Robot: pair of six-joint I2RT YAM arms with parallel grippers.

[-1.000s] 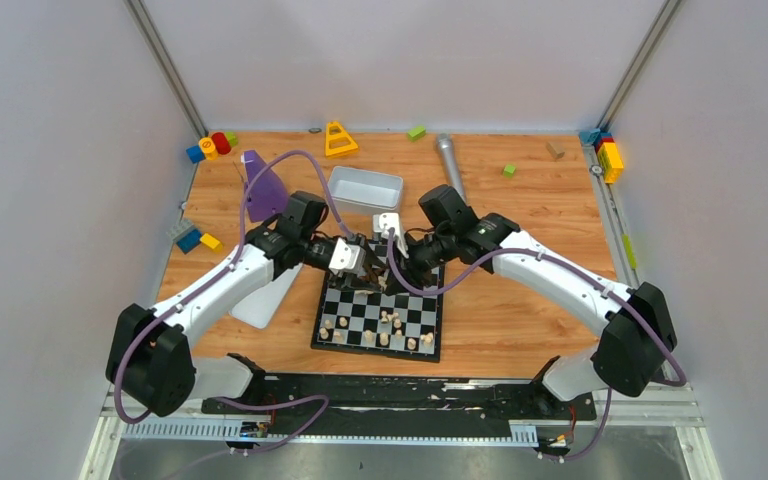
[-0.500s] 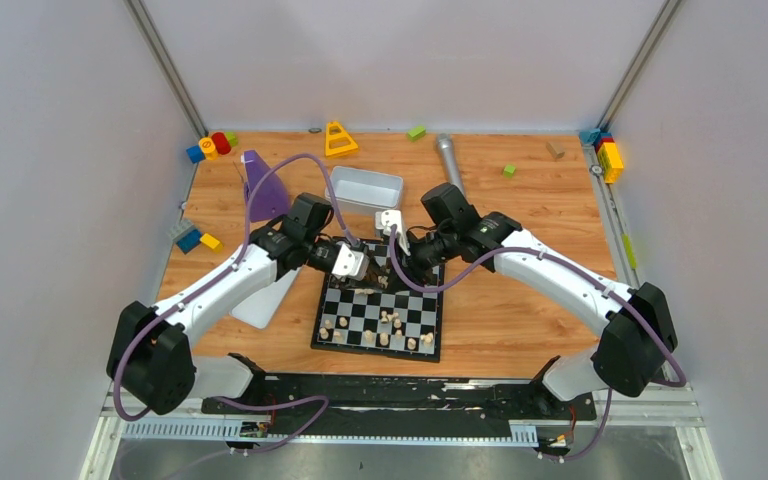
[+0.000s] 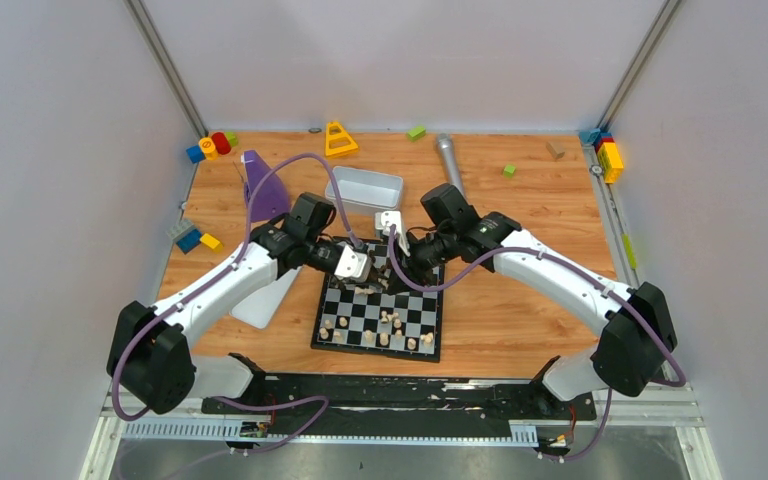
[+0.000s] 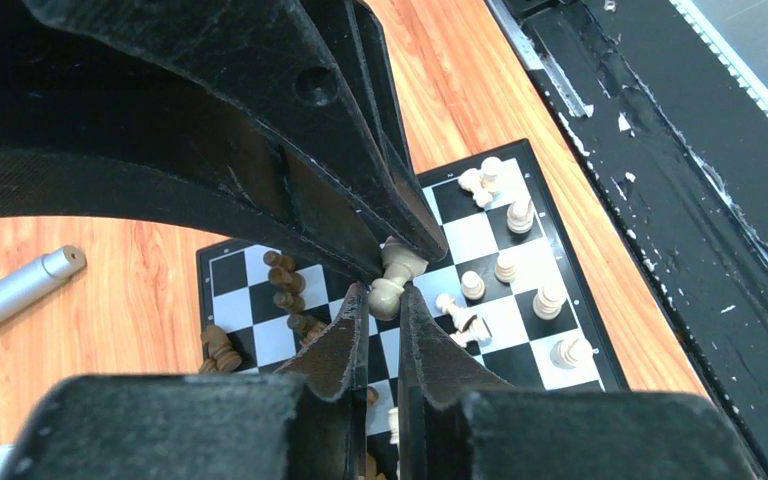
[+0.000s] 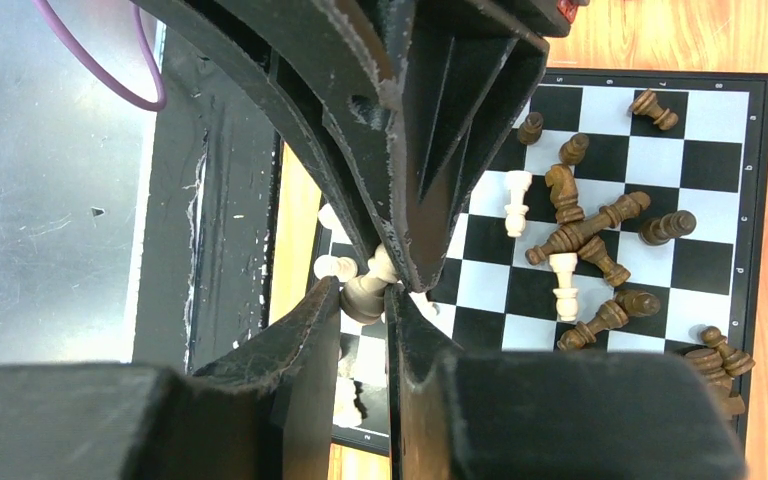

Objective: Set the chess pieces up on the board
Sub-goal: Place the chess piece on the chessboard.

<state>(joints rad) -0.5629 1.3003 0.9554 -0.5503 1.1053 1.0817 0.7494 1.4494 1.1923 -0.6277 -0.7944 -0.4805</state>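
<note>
The board (image 3: 375, 351) lies at the table's near middle. Both grippers meet above its middle. A pale chess piece (image 4: 390, 288) hangs there, pinched at one end by my left gripper (image 4: 385, 293) and at the other by my right gripper (image 5: 365, 292); both are shut on it. In the top view the left gripper (image 3: 364, 268) and right gripper (image 3: 393, 262) almost touch. Pale pieces (image 3: 384, 331) stand on the board's near rows. Dark pieces (image 5: 585, 232) lie toppled in a heap on the far squares, with two pale ones (image 5: 563, 283) among them.
A white tray (image 3: 365, 188) sits just behind the grippers and a white lid (image 3: 265, 299) under the left arm. A purple cone (image 3: 263, 186), a silver cylinder (image 3: 450, 160), a yellow triangle (image 3: 339, 139) and toy blocks (image 3: 210, 146) (image 3: 608, 156) line the back.
My left gripper has moved a little right toward the right gripper and closed its fingers on the pale piece. The right gripper has stayed put, still gripping it.
</note>
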